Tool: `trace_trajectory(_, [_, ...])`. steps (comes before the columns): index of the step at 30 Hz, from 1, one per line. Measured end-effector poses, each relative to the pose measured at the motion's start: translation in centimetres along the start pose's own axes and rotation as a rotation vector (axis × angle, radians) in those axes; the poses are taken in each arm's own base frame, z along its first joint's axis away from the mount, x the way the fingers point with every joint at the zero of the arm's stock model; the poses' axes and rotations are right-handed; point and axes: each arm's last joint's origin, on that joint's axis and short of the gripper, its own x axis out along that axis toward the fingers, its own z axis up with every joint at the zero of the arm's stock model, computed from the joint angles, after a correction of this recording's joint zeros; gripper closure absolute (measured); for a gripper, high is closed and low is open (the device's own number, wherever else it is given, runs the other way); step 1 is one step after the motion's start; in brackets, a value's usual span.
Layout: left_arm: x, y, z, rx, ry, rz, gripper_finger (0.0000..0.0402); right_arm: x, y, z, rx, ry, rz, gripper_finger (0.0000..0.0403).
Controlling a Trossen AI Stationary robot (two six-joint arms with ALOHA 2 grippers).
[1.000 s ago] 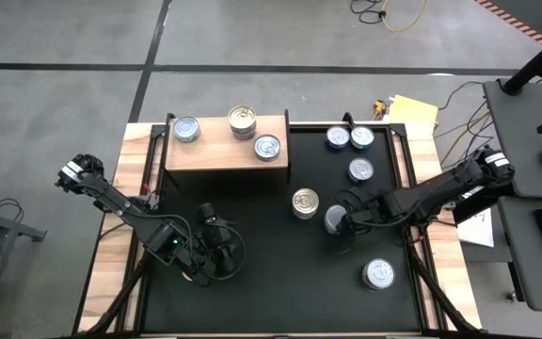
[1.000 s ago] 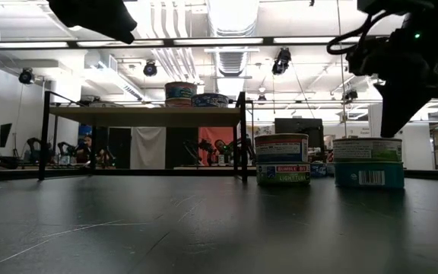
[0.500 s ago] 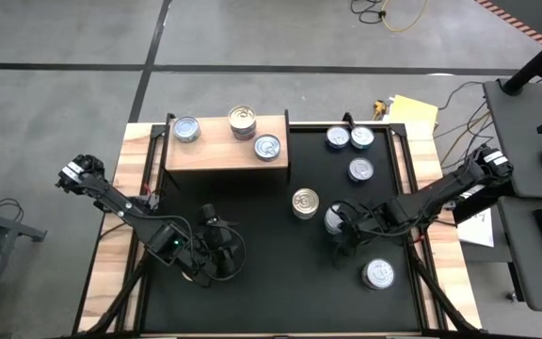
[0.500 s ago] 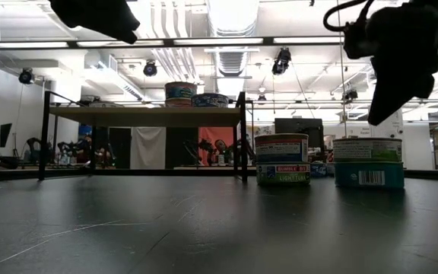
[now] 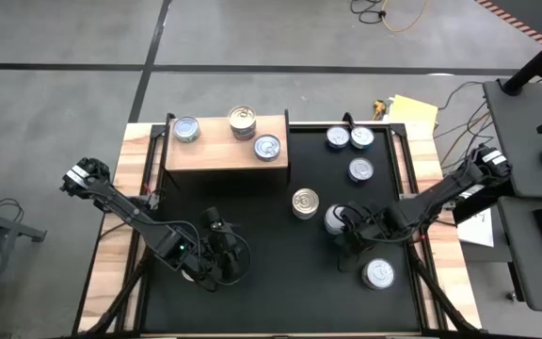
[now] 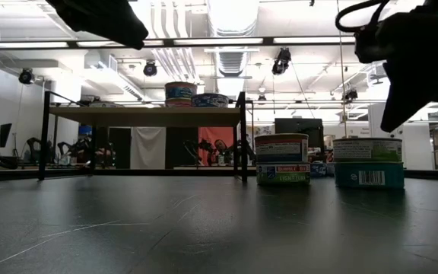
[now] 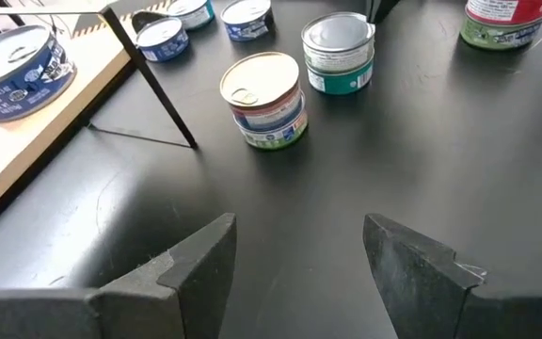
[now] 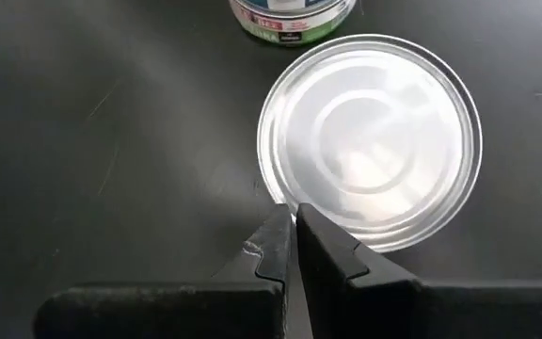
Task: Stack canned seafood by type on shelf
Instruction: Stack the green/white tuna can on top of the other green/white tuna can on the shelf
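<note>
Black table (image 5: 252, 292) under ceiling strip lights (image 6: 226, 40); left tool (image 7: 299, 268) wide, right tool (image 8: 293, 247) closed, empty

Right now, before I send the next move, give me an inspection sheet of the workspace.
Surface: black table, bare at the front.
Job's things: shelf carries four cans; gold-top can, silver-top can, each on another can, and five more cans on the table.
Clutter: yellow paper beyond the table edge.
Grippers: left gripper open, empty, high over the table; right gripper shut, empty, hanging at the silver-top can's rim.
Cables: on the floor and the right-hand side table.
Surroundings: workshop; no person seen.
</note>
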Motion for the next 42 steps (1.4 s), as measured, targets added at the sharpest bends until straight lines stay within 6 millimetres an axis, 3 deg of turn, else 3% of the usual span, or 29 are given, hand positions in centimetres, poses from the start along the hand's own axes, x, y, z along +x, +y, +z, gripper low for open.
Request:
trace_trajectory(8, [0.0, 0.0, 0.0, 0.005, -0.004, 0.003, 0.0184, 0.0, 0.0, 0.0, 0.007, -0.06, -0.026, 0.039])
trace_trajectory(20, [0.0, 0.0, 0.1, 0.002, -0.006, 0.001, 0.0184, 1.2, -1.3, -1.6, 0.049, -0.018, -0.061, 0.039])
trace_trajectory(42, [0.0, 0.0, 0.0, 0.011, -0.005, 0.002, 0.0184, 1.5, -1.1, -2.9, 0.018, 0.058, -0.056, 0.039])
